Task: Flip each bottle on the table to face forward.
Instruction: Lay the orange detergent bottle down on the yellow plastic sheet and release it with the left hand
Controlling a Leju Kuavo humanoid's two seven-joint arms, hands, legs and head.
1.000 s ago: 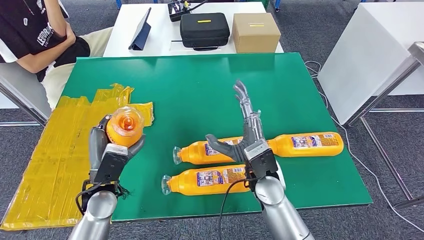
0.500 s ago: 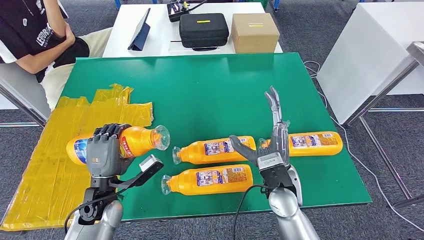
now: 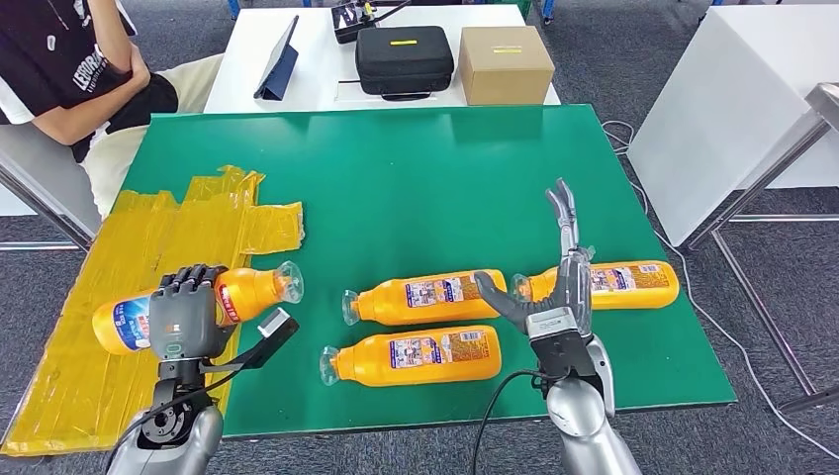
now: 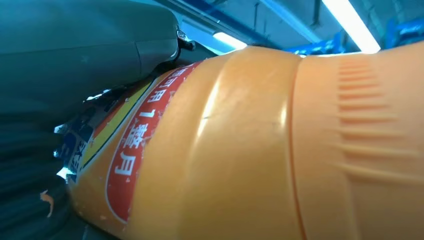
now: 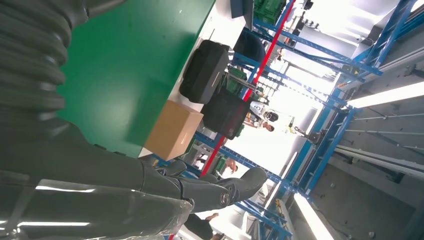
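My left hand (image 3: 184, 319) grips an orange bottle (image 3: 247, 292) around its middle, holding it sideways over the yellow sheet with its clear cap toward the table's middle. The same bottle (image 4: 250, 145) looms close in the left wrist view, its red label showing beside my fingers (image 4: 75, 45). Three more orange bottles lie on the green table (image 3: 396, 178): one (image 3: 420, 298) in the middle, one (image 3: 411, 357) nearer me, one (image 3: 618, 284) at the right. My right hand (image 3: 552, 289) stands open, fingers upward, above the gap between the middle and right bottles. Its dark fingers (image 5: 210, 192) appear in the right wrist view.
A crumpled yellow sheet (image 3: 139, 257) covers the table's left part. Behind it a white table (image 3: 317, 79) carries a tablet (image 3: 280, 59), a black case (image 3: 404, 59) and a cardboard box (image 3: 506, 63). A seated person (image 3: 74, 79) is at far left. A white panel (image 3: 732, 109) stands right.
My left hand turned its bottle from cap-toward-me to lying sideways and lowered it leftward over the yellow sheet. My right hand moved right, from over the middle bottle toward the right one.
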